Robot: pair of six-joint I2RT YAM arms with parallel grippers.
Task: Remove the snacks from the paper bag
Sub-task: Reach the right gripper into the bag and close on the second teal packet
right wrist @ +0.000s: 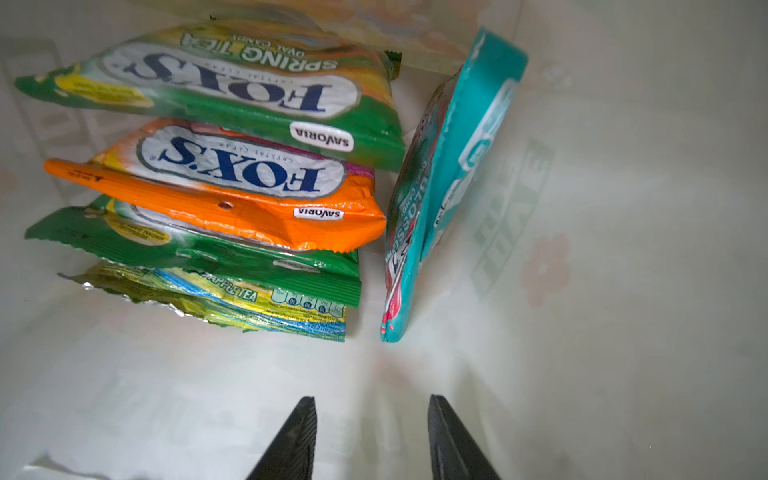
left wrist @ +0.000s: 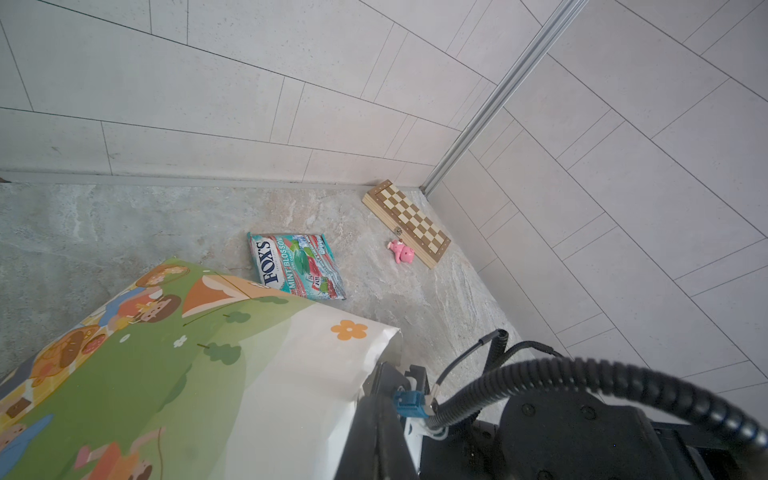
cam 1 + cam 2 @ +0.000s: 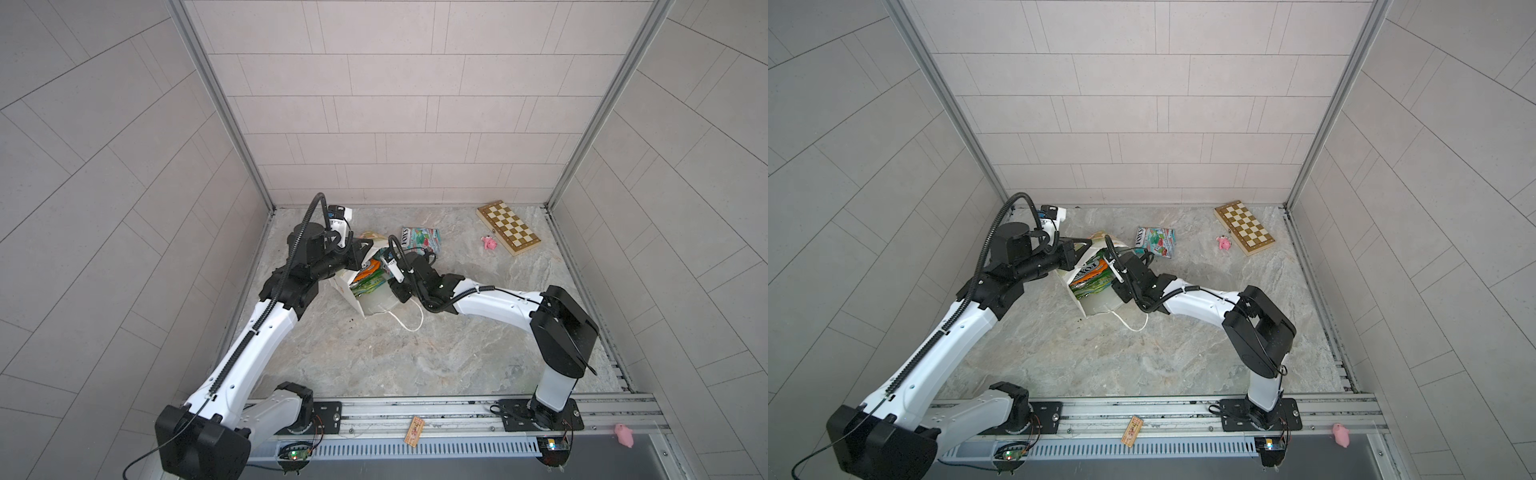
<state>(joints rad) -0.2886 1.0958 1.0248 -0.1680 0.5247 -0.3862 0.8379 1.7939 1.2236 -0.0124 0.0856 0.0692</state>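
In both top views, looks down from high at six o'clock over the whole table; from left wrist, toward one-o'clock chessboard; from right wrist, close inside paper bag.

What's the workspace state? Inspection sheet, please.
Surface: marbled stone-look tabletop.
Job's things: paper bag tipped over, mouth toward right claw; inside, Spring Tea packet, orange packet, green packet, apple tea packet stacked, inner teal packet on edge; outer teal packet on tabletop.
Clutter: chessboard with pink pig beside it; second pig and small card on front rail.
Claws: left claw shut on paper bag rim; right claw open inside bag, holding nothing.
Cables: black conduit along each arm; bag's cord handle trails on tabletop.
Surroundings: tiled walls on three sides.
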